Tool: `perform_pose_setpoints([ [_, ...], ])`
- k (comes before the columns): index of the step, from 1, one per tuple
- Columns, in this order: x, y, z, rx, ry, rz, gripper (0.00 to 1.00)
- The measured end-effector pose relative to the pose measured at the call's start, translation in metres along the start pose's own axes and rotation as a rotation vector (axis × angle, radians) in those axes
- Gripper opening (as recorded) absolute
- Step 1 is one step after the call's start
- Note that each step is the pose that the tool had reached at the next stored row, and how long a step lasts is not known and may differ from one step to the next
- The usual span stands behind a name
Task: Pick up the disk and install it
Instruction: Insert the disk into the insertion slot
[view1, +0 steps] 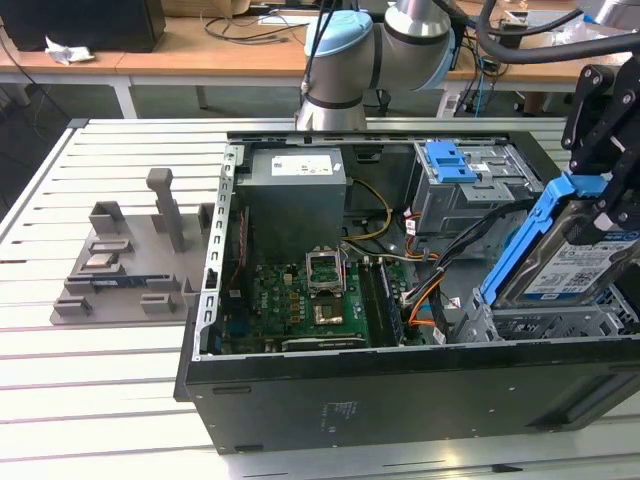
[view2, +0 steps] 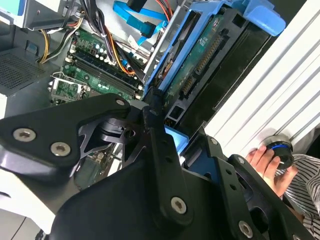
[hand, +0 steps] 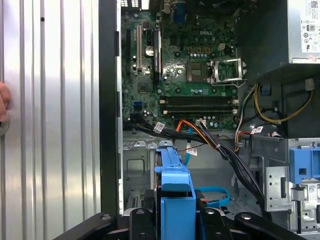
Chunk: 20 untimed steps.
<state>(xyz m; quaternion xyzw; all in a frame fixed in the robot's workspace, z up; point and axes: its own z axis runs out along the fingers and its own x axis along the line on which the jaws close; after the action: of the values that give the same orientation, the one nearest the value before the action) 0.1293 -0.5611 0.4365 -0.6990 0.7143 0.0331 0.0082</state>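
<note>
The hand (view1: 608, 210) is clamped on the disk (view1: 562, 255), holding it tilted with its label outward. It hangs over the grey drive cage (view1: 540, 325) of the open computer case (view1: 350, 400), near the tabletop (view1: 100, 380) edge on the exterior view's right. The disk's lower end seems to touch the cage.

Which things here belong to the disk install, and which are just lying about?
Belongs to the job:
- the disk, tilted, clamped in the gripper
- the metal bay below it
- the computer case
- the blue bracket around the disk

Just lying about:
- the grey parts tray on the table
- a person's hand
</note>
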Motion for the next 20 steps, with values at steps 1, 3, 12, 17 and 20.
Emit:
perform_pose_setpoints([
  [1, 0.0, 0.0, 0.0007, 0.0, 0.0, 0.0, 0.36],
  [3, 0.0001, -0.0001, 0.0017, -0.0001, 0.0, 0.0, 0.36],
  [12, 0.0006, -0.0003, 0.0093, -0.0003, 0.0001, 0.0, 0.36],
  [17, 0.0007, -0.0005, 0.0128, -0.0003, 0.0, 0.0, 0.36],
  [20, 0.0009, -0.0005, 0.0149, -0.0003, 0.0, 0.0, 0.36],
])
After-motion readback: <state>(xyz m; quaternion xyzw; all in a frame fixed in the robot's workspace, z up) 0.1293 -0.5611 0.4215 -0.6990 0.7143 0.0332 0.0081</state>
